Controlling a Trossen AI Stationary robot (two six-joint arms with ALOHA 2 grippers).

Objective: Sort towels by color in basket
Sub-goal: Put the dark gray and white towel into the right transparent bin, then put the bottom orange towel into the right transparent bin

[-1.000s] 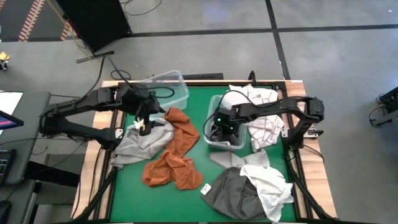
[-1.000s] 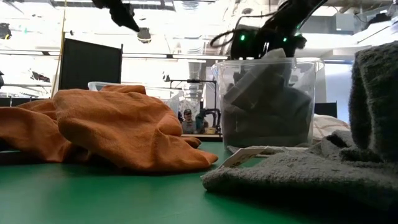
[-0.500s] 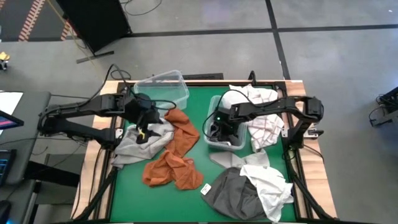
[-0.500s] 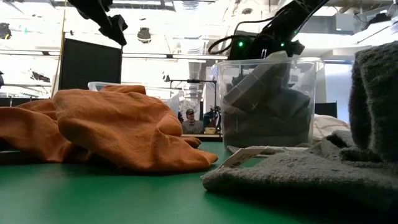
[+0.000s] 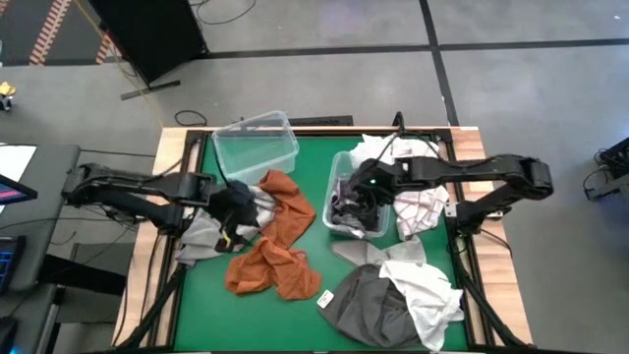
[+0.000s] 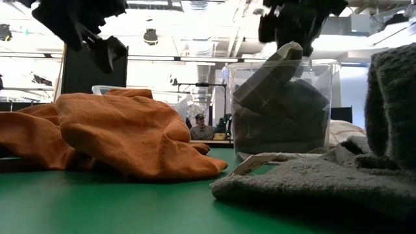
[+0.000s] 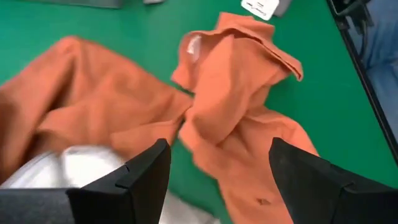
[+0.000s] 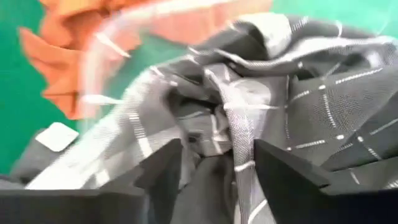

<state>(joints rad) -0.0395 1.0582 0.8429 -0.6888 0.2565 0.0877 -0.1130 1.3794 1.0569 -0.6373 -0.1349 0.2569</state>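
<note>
A dark grey towel with thin light checks (image 8: 298, 106) lies bunched in the clear basket (image 6: 325, 97) at the table's middle right (image 5: 332, 224). Its top fold pokes above the rim. My right gripper (image 5: 358, 195) hangs open just over that fold (image 6: 291, 29). My left gripper (image 5: 236, 212) is open above the rust orange towel (image 5: 277, 241), beside the light grey towel (image 5: 208, 234). In the left wrist view the orange towel (image 7: 236, 93) lies on the green mat between the fingers of my left gripper (image 7: 214, 171), below them and apart. My right gripper stands open, pointing down, over the dark towel's raised fold (image 6: 287, 53). I cannot tell whether its fingers touch the cloth. The towel rests in the basket on its own.
An empty clear basket (image 5: 257, 143) stands at the far left of the mat. White towels with red checks (image 5: 418, 192) lie right of the filled basket. A dark grey towel (image 5: 371, 307) and a white one (image 5: 429, 295) lie near the front right. A person sits in the room behind (image 6: 199, 125).
My right gripper has opened, let go of the dark checked towel and risen a little; the towel has settled into the basket with one fold standing up. My left gripper has come down and toward the near edge, over the orange and light grey towels.
</note>
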